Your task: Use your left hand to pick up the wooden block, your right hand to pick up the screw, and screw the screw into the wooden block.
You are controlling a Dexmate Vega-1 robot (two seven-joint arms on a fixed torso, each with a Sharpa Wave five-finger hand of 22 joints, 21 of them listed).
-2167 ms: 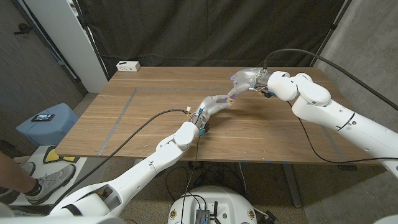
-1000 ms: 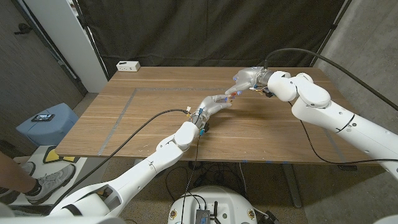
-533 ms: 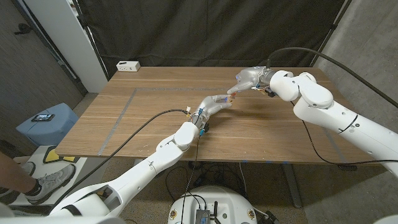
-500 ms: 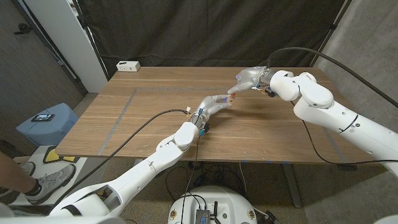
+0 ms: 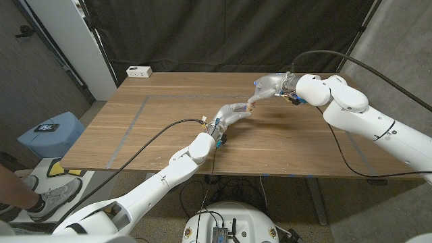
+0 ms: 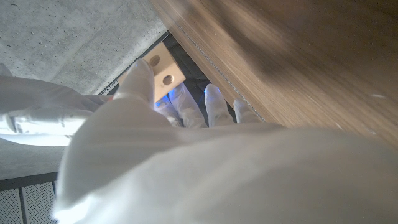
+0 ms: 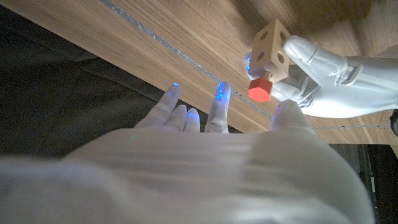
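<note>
In the right wrist view my left hand (image 7: pixel 339 74) holds the pale wooden block (image 7: pixel 270 38) in the air above the table (image 7: pixel 186 37). A screw (image 7: pixel 260 89) with a red head sticks out of one of the block's faces. My right hand (image 7: pixel 205 118) has its fingers spread just short of the screw and touches nothing. The left wrist view shows the block (image 6: pixel 164 68) with two holes, pinched by the thumb of my left hand (image 6: pixel 186 155). In the head view my left hand (image 5: pixel 233 113) and right hand (image 5: pixel 267 86) meet over the table's middle.
A white box (image 5: pixel 139 71) sits at the table's far left corner. Tape lines (image 5: pixel 133 121) run across the left part of the wooden table (image 5: pixel 304 142). A black cable (image 5: pixel 158 133) trails over the front edge. A person's shoe (image 5: pixel 57 194) is on the floor.
My right hand has opened a little near the block. The left hand still holds the block in the same place.
</note>
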